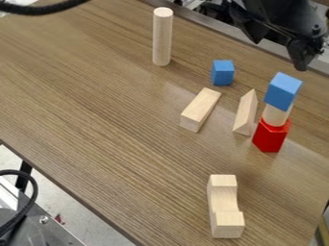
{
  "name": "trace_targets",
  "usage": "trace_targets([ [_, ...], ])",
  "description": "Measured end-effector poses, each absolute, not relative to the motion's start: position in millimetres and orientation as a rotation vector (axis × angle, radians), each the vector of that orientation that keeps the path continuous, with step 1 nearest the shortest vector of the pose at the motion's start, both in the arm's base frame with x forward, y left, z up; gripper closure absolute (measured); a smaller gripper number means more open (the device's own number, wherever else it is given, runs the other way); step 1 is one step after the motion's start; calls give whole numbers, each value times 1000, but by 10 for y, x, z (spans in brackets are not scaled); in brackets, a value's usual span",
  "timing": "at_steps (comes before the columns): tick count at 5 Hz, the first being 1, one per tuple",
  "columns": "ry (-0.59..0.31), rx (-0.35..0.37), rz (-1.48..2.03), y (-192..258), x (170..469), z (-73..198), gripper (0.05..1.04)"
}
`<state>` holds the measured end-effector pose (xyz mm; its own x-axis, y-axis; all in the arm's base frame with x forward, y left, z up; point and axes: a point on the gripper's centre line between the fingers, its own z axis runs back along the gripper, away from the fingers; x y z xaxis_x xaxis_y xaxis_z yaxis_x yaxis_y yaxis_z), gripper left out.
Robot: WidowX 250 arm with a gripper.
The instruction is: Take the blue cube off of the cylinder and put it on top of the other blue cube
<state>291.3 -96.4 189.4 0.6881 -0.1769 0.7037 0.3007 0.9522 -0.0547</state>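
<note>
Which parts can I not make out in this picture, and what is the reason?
All in the camera view:
- Short wooden cylinder: top, hidden by the blue cube on it.
- Red block: underside, hidden against the brown wooden table.
- Black gripper: upper part, cut off by the top edge.

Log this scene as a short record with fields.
stack: upper blue cube on short cylinder on red block
target: other blue cube, on the table
gripper: top right, fingers apart, empty
loose wood: tall cylinder, upright; rectangular block; triangular piece; notched block
status: cube not yet transferred
</note>
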Motion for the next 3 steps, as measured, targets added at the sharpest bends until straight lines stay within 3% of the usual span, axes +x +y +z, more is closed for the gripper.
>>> trace_targets([
  [1,-746,-169,-267,-965,2903,1827,83],
  [3,-712,-110,-201,-1089,3233,1714,83],
])
